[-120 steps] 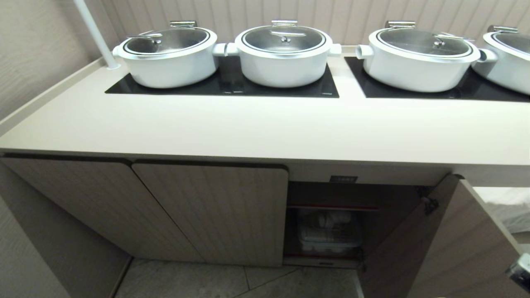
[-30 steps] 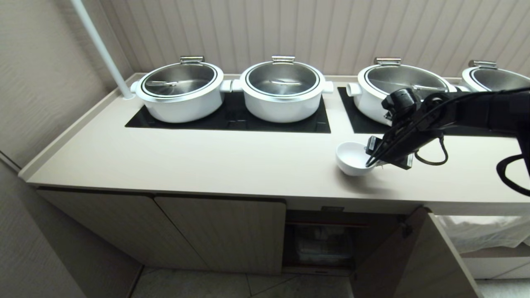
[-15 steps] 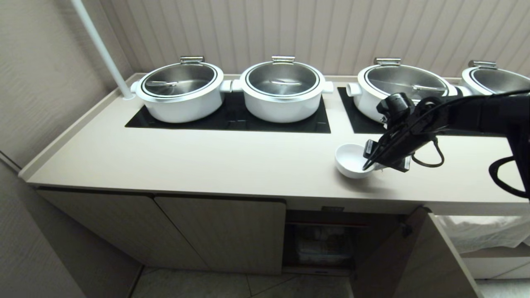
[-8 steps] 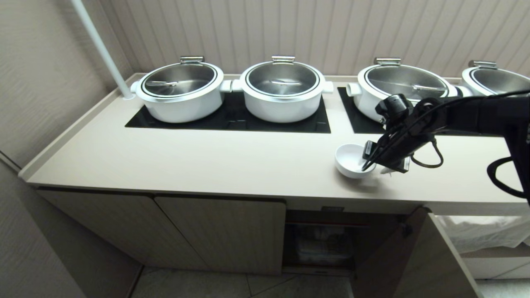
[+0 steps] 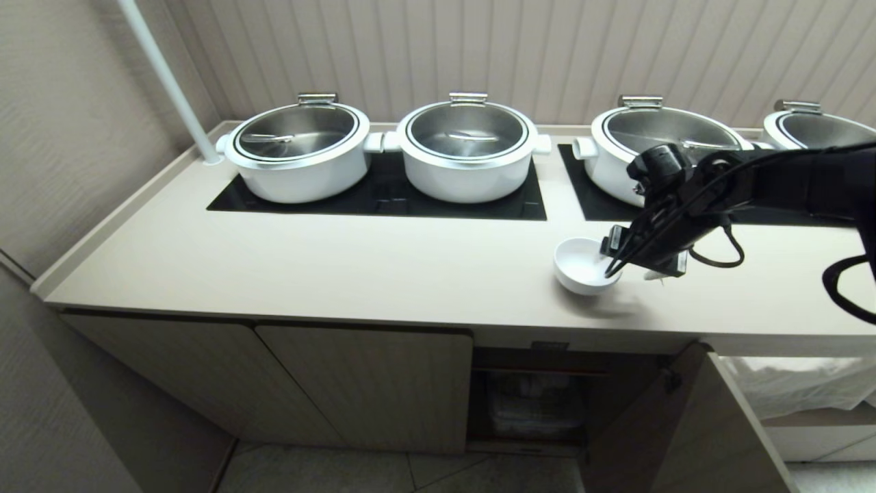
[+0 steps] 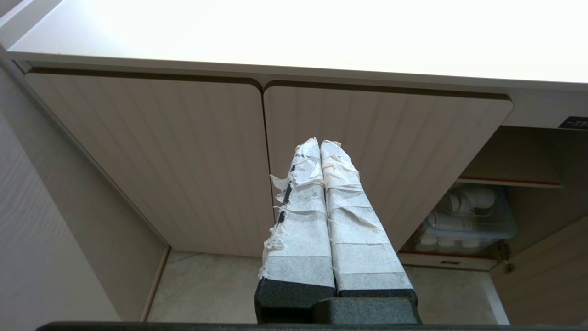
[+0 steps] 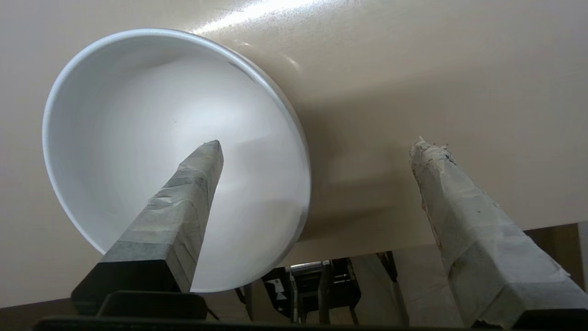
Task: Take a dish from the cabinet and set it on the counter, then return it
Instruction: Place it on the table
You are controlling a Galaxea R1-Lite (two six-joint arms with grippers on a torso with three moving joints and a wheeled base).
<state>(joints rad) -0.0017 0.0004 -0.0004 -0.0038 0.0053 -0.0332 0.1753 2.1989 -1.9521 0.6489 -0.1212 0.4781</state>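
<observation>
The dish [image 5: 580, 267], a small white bowl, stands upright on the beige counter [image 5: 342, 260] near its front edge, above the open part of the cabinet [image 5: 363, 383]. My right gripper [image 5: 631, 274] hangs over the bowl's right rim and is open. In the right wrist view one taped finger [image 7: 183, 197] reaches inside the dish [image 7: 151, 138] and the other finger [image 7: 459, 216] stands well outside it, over the bare counter [image 7: 413, 69]. Neither finger presses the rim. My left gripper [image 6: 320, 143] is shut and empty, parked low before the closed cabinet doors [image 6: 183, 151].
Large white pots with glass lids [image 5: 298, 150] [image 5: 469, 147] [image 5: 657, 150] sit on black hob panels behind the dish. The cabinet door [image 5: 657, 424] below swings open toward me. Inside, a clear bin of stacked white ware [image 6: 464, 216] rests on a red-edged shelf. A white pole [image 5: 171, 89] rises at the back left.
My right gripper's jaws have spread apart and let go of the dish's rim. The dish stays where it was on the counter. The left arm has not moved.
</observation>
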